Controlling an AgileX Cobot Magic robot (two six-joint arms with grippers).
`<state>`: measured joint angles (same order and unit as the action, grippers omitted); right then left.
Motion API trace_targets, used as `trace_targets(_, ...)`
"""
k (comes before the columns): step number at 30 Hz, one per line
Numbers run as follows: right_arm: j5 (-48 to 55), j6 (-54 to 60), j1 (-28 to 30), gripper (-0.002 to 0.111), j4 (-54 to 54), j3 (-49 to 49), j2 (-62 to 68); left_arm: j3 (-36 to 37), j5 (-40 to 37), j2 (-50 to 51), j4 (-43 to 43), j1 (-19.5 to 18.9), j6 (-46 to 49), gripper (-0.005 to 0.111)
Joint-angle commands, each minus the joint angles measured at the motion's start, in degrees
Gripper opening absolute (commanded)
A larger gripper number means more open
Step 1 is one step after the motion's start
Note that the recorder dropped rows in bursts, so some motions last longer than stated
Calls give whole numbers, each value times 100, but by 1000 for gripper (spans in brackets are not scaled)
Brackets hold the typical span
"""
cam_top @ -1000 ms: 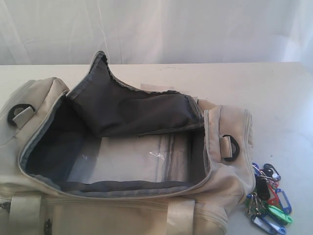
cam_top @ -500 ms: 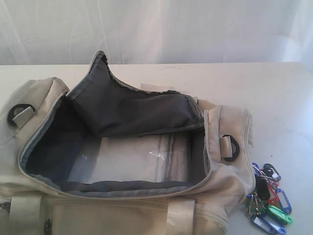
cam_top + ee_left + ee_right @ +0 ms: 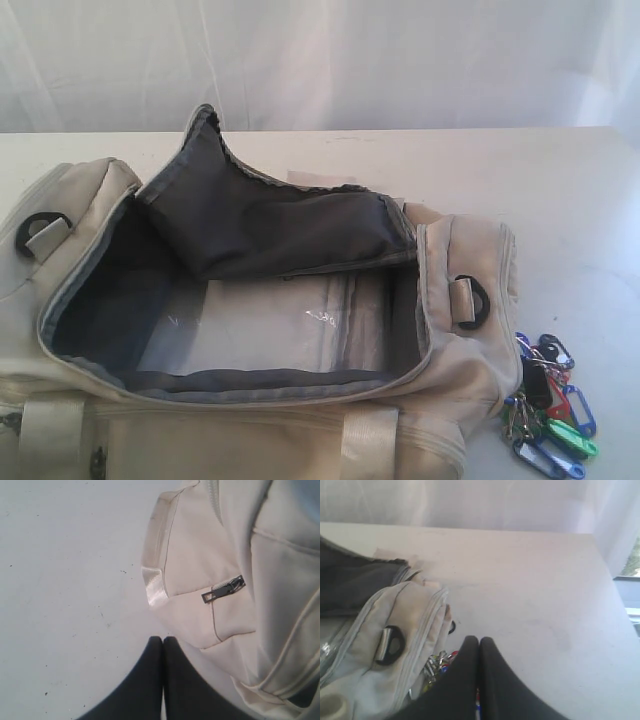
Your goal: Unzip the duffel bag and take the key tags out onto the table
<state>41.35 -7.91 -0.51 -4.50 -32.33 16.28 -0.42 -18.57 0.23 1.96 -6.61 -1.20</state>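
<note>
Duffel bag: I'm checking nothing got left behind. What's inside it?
Only grey lining and a shiny pale base panel show. The folded flap hides the far side. The key tags lie outside on the table.

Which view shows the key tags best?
The exterior view: the key tags lie, colours clear, on the table beside the duffel bag. The right wrist view catches only a sliver, partly behind the shut right gripper. The left wrist view shows none.
</note>
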Motion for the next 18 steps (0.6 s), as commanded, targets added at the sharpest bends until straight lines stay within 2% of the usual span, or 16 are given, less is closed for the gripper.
trace_targets(1,-65,-30,555,0,-1,40,-435,42,-43,-23,13,2,-10,0)
trace_targets(3,-103,-30,631,0,-11,149,-708,42,-43,-23,13,2,-10,0)
trace_targets(6,-442,-30,631,0,-11,839,-1096,42,-43,-23,13,2,-10,0)
trace_targets(10,-2221,-30,631,0,-11,2257,-1628,42,-43,-23,13,2,-10,0)
trace_targets(13,-2807,-30,631,0,-11,2961,-1628,42,-43,-23,13,2,-10,0)
trace_targets(15,-2921,-30,631,0,-11,3233,-1628,42,-43,-23,13,2,-10,0)
trace_targets(17,-2028,-30,631,0,3,3233,-1628,42,-43,-23,13,2,-10,0)
trace_targets(18,-2109,-121,631,0,27,3233,-1628,42,-43,-23,13,2,-10,0)
